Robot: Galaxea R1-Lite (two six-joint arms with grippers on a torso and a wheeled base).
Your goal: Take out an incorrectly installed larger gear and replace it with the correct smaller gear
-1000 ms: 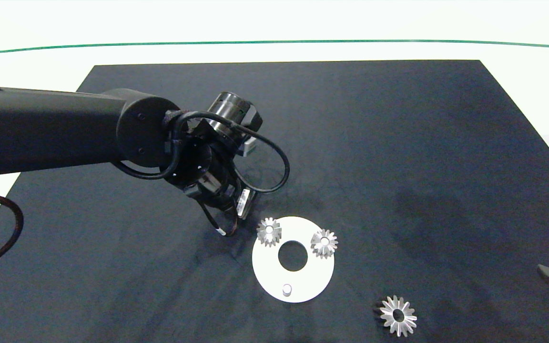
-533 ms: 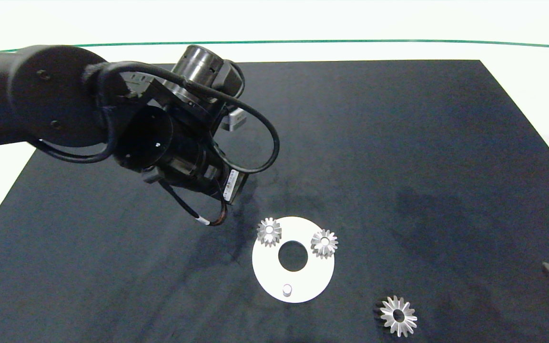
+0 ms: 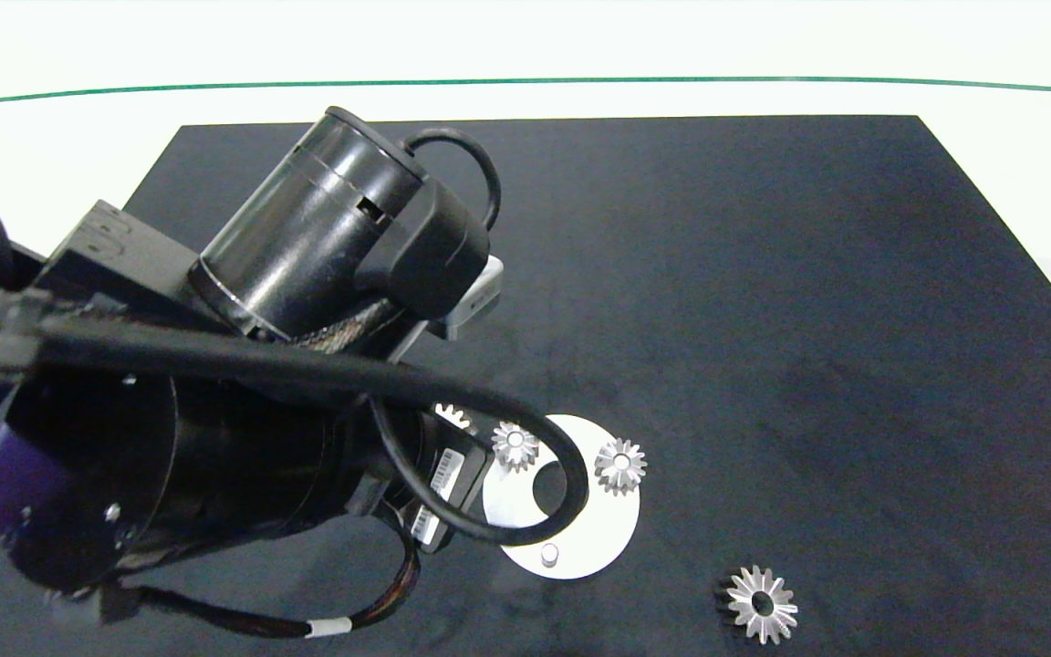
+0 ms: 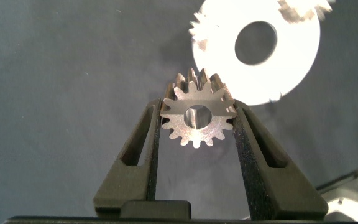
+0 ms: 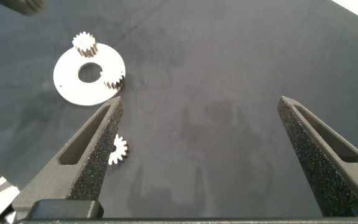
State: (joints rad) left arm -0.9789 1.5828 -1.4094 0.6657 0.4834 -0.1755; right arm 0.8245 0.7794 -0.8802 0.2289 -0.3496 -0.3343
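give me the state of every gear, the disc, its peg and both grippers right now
smaller gear: clamped between the left gripper's fingers, lifted off the mat
left gripper: shut on the smaller gear, beside the white disc
larger gear: lying flat on the mat, off the disc
white disc: flat on the mat
two small grey gears: seated on the disc
peg: bare
right gripper: open, empty

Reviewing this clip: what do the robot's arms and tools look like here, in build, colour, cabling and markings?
The left arm is a chain of glossy black cylindrical housings, with black cables looping outside; one cable carries a white band, and a white barcode label sits near the wrist. The left tool has two grey wedge-shaped fingers with slotted sides and rough black foam pads. The right tool has matching fingers and pads.
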